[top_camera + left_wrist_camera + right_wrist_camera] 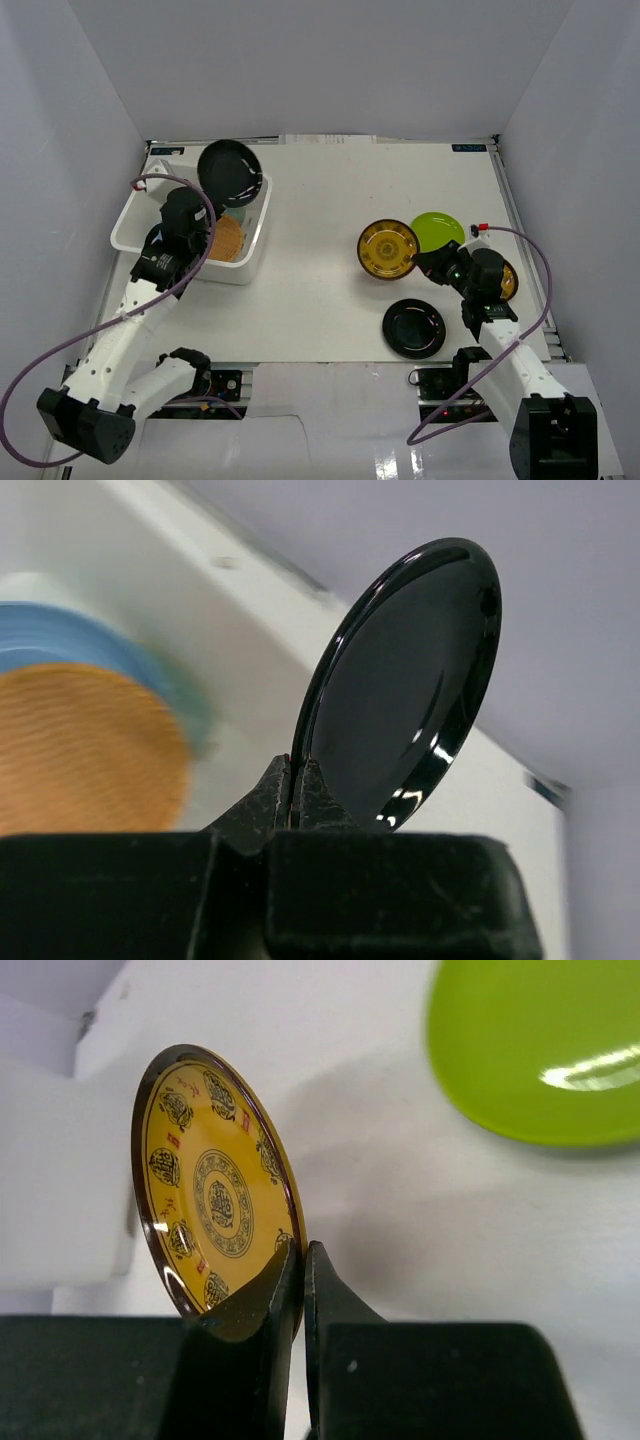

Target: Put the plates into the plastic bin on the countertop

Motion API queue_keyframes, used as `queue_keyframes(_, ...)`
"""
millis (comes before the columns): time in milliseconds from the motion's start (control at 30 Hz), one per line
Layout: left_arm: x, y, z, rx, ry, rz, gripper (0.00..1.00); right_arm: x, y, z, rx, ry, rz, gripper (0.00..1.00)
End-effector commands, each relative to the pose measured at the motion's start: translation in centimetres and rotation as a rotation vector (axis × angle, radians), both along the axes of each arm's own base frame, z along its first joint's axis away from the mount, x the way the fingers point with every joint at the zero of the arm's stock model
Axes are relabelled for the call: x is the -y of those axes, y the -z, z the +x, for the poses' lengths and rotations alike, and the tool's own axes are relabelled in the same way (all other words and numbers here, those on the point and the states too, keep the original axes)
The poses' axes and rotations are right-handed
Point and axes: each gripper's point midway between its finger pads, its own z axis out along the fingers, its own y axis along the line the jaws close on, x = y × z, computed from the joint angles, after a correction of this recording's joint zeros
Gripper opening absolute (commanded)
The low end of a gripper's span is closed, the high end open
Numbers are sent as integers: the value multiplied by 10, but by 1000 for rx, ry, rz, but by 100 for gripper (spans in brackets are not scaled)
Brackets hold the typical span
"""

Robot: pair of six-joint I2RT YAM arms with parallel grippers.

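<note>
Closest in were the dark fingers of the left gripper (297, 772), pressed together on the rim of a glossy black plate (410, 680). It was held nearly flat over the far end of the white bin (228, 272). Down inside the bin lay a tan woven plate (75, 745) on top of a light blue plate (70, 640). Over on the right, the right gripper (303, 1255) pinched the right edge of a gold plate (205, 1185), holding it nearly flat over the countertop (320, 200). It was just beside a lime green plate (530, 1050) that lay flat. The gold plate did not touch the surface. A second black plate (413, 328) rested flat near the front edge, and a second gold plate (508, 280) showed partly from under the right arm.
</note>
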Motion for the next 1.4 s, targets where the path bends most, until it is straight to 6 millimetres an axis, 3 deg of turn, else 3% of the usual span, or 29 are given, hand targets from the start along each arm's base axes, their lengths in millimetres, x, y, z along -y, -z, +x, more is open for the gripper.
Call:
queue_keyframes(0, -61, 70, -4, -229, -98, 78, 0, -36, -77, 11, 176, -130, 38, 8)
queue_keyframes(33, -62, 79, -2, -257, -76, 59, 0, -42, -85, 10, 193, -146, 36, 8)
queue_keyframes(100, -86, 92, 2, -296, -136, 39, 0, -60, -106, 6, 238, -199, 33, 8)
queue_keyframes(200, -110, 106, 7, -328, -184, 36, 0, -77, -122, 1, 271, -240, 37, 8)
queue_keyframes(233, -113, 111, 10, -347, -187, 43, 0, -82, -136, 2, 303, -250, 45, 8)
queue_keyframes(300, -134, 137, 11, -450, -233, 50, 0, -97, -144, 2, 310, -283, 48, 8)
queue_keyframes(400, -132, 169, 9, -542, -196, 12, 0, -126, -166, 9, 341, -332, 32, 8)
queue_keyframes(467, -131, 185, 2, -570, -199, 4, 0, -159, -183, 15, 363, -381, 12, 8)
queue_keyframes(533, -133, 185, 0, -567, -208, 5, 14, -188, -201, 27, 383, -407, -3, 8)
queue_keyframes(567, -134, 181, 1, -558, -211, 10, 33, -208, -202, 22, 381, -448, -13, 8)
queue_keyframes(600, -135, 176, 0, -546, -211, 18, 44, -217, -206, 28, 390, -440, -38, 8)
queue_keyframes(633, -136, 172, 1, -535, -212, 22, 56, -233, -193, 35, 357, -458, -63, 8)
queue_keyframes(667, -136, 167, 2, -522, -211, 25, 76, -247, -216, 40, 395, -448, -48, 8)
queue_keyframes(767, -133, 138, 5, -441, -193, 25, 95, -288, -224, 56, 389, -476, -65, 8)
queue_keyframes(800, -132, 121, 4, -389, -185, 26, 98, -303, -205, 67, 357, -487, -102, 8)
queue_keyframes(833, -132, 106, 5, -345, -182, 28, 98, -315, -206, 67, 357, -495, -109, 8)
queue_keyframes(867, -132, 81, 7, -282, -181, 31, 98, -326, -224, 73, 376, -494, -101, 8)
queue_keyframes(900, -131, 56, 3, -209, -182, 34, 98, -341, -205, 79, 342, -512, -124, 8)
queue_keyframes(933, -131, 38, 1, -160, -185, 33, 98, -349, -204, 82, 338, -518, -127, 8)
queue_keyframes(967, -131, 12, -2, -94, -188, 32, 98, -358, -216, 85, 352, -524, -115, 8)
queue_keyframes(1000, -130, -4, -5, -49, -185, 30, 98, -370, -198, 90, 324, -536, -134, 8)
queue_keyframes(1033, -128, -26, -13, 19, -183, 21, 98, -380, -194, 87, 319, -552, -142, 8)
queue_keyframes(1067, -126, -38, -16, 55, -175, 17, 98, -390, -208, 90, 342, -553, -132, 8)
queue_keyframes(1100, -121, -54, -21, 100, -148, 13, 98, -402, -179, 87, 287, -581, -176, 8)
queue_keyframes(1167, -107, -70, -24, 145, -73, 12, 98, -418, -171, 85, 281, -605, -200, 8)
queue_keyframes(1200, -84, -74, -25, 151, 60, 3, 98, -431, -161, 84, 263, -623, -219, 8)
queue_keyframes(1300, -47, -58, -21, 91, 272, -52, 98, -449, -144, 83, 242, -644, -241, 8)
queue_keyframes(1367, -18, -46, -29, 53, 445, -108, 97, -455, -137, 82, 228, -651, -232, 10)
